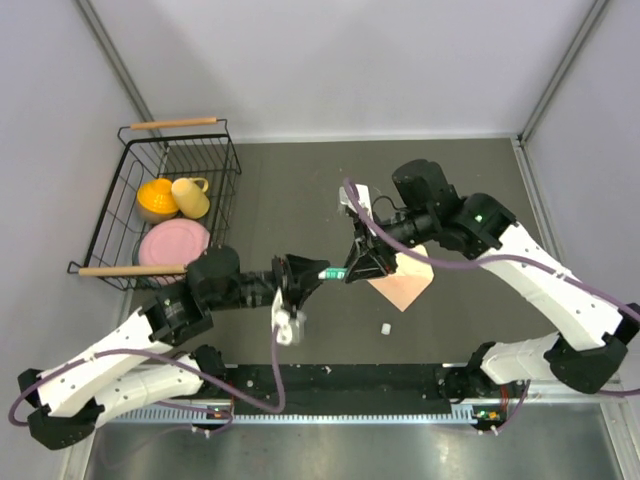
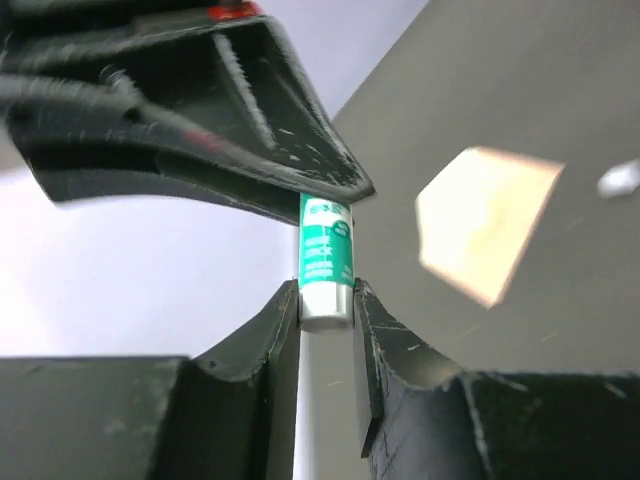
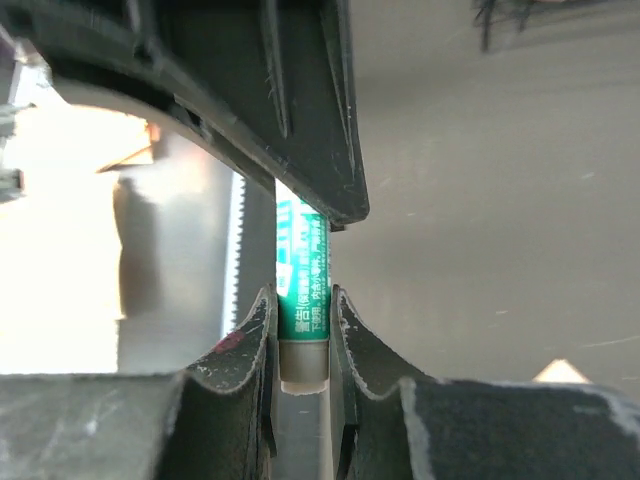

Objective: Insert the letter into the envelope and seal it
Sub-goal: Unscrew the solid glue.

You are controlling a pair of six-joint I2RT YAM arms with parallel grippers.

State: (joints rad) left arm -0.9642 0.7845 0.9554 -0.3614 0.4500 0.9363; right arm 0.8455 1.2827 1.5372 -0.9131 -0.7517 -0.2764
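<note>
Far left sits a wire basket (image 1: 180,150) holding a pink plate (image 1: 172,243). Mid-table, the left gripper (image 1: 318,272) is clamped on one end of a glue stick (image 1: 333,272), and the right gripper (image 1: 352,270) pinches its other end. The envelope (image 1: 405,285) lies flat on the table, partly under the right gripper, with a small white cap (image 1: 384,327) nearby.

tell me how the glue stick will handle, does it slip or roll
Probably rigid: the glue stick spans straight between the left pincer and right pincer. Its round, glossy body looks apt to slip, and to roll if dropped. Likely light, being slim.
</note>
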